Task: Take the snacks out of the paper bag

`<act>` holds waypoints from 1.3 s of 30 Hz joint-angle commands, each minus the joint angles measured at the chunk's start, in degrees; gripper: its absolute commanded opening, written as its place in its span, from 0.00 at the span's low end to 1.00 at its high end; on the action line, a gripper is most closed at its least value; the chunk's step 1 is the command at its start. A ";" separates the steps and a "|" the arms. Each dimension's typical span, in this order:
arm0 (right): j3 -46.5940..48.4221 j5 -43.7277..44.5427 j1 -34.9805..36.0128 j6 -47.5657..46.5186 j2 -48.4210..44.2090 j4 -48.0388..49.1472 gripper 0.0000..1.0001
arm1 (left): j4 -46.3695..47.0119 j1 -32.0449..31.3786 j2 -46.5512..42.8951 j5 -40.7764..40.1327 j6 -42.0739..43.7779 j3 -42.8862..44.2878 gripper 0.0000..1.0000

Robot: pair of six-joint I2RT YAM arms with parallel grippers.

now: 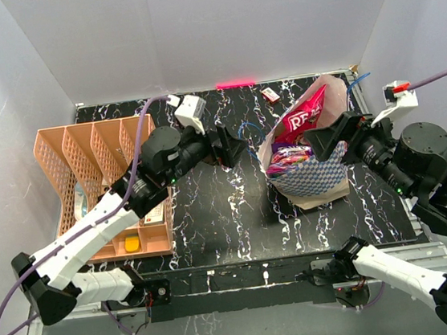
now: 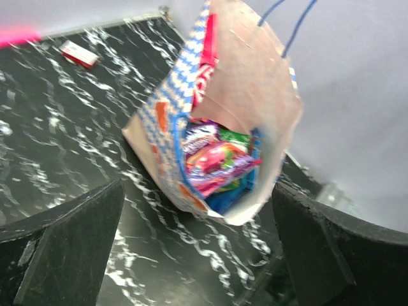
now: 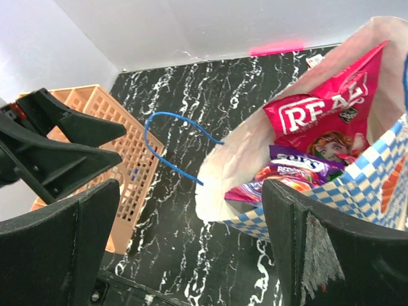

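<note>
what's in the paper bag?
The paper bag holds snacks: a big pink packet above, a purple packet and a green packet piled lower. Anything beneath them is covered.

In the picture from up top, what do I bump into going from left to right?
peach lattice organizer → left hand → paper bag

Snacks [image 3: 317, 124] crowd the paper bag [image 3: 237, 167]; right tool [image 3: 191, 197] seemingly spread.

Bare table [image 1: 228, 207] between left gripper [image 1: 237, 146] and paper bag [image 1: 318, 181] mouth (blue handle [image 1: 247, 128] in gap).
</note>
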 commanded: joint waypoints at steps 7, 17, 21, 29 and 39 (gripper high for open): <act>-5.66 4.61 0.08 -3.81 -6.62 1.74 0.98 | -10.90 -0.05 9.28 11.18 -19.07 11.29 0.98; -6.60 8.86 0.08 -3.95 -8.00 -0.01 0.98 | -8.32 0.26 14.40 15.22 -23.43 10.93 0.77; -6.27 9.06 0.08 -2.93 -6.88 -2.81 0.98 | -10.19 0.86 14.73 12.84 -21.85 12.14 0.67; -6.72 9.10 0.07 -2.09 -10.52 -2.82 0.98 | -9.31 4.46 17.00 14.75 -23.13 13.41 0.59; -6.31 10.37 0.08 -0.90 -10.24 -3.32 0.98 | -7.04 8.52 21.36 20.80 -24.71 16.91 0.09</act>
